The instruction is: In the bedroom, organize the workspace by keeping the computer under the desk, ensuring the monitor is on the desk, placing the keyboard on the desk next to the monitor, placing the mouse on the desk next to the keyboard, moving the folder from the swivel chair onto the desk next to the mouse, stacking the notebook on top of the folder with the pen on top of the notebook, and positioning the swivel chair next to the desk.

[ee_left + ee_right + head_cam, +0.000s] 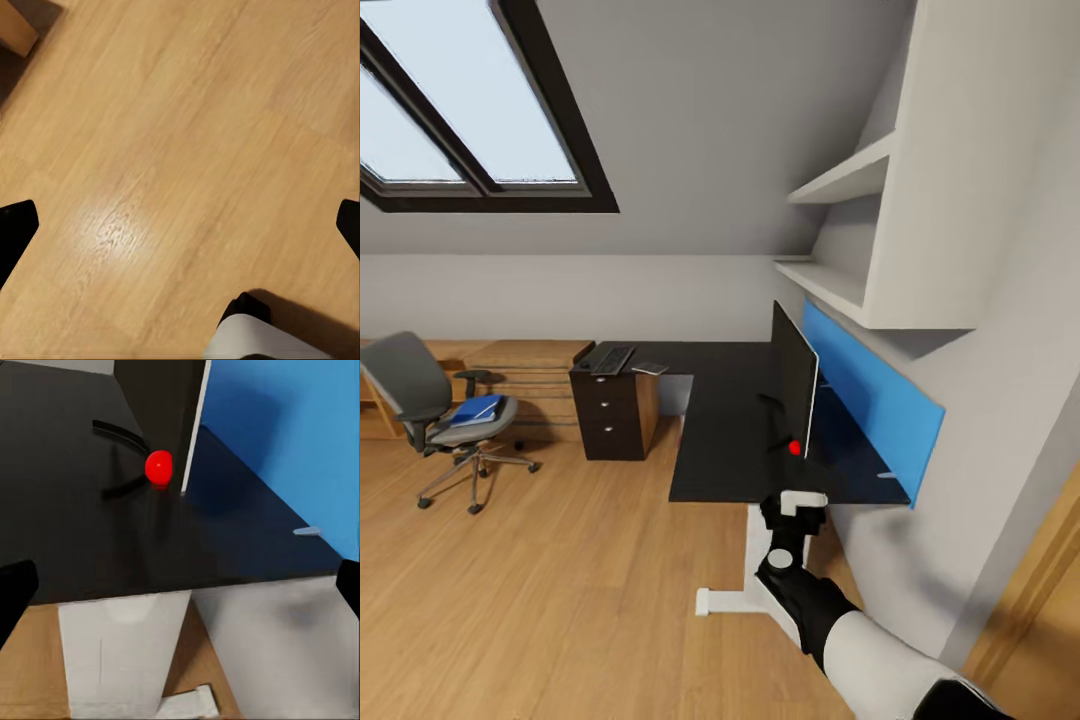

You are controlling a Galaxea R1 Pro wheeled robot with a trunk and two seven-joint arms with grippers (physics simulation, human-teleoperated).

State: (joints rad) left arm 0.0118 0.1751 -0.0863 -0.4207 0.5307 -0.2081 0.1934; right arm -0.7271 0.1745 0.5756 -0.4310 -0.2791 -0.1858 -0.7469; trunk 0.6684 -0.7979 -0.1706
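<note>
- The desk is a glossy black L-shape set into the corner under the sloped grey wall, with a white leg at its near end and a dark drawer unit at its far end.
- The monitor stands upright on the near wing of the desk, seen almost edge-on, screen toward the room, back toward the blue wall panel; a red dot sits at its lower near corner.
- In the right wrist view the same red dot glows beside the monitor's pale edge, with the thin curved stand on the black desktop.
- The keyboard lies on the far wing above the drawers; a small flat dark item, too small to identify, lies just beside it.
- The swivel chair stands well apart from the desk, on the wood floor in front of a low oak cabinet.
- The folder, bright blue, rests on the chair's seat.
- The right gripper hangs at the desk's near edge, just below the monitor's corner; in its wrist view the two black fingertips sit far apart at the frame's sides with nothing between them.
- The left gripper points down at bare floor, its fingertips likewise spread wide and holding nothing.
- White shelves are fixed high on the wall above the blue panel, and a skylight is set in the slope.
</note>
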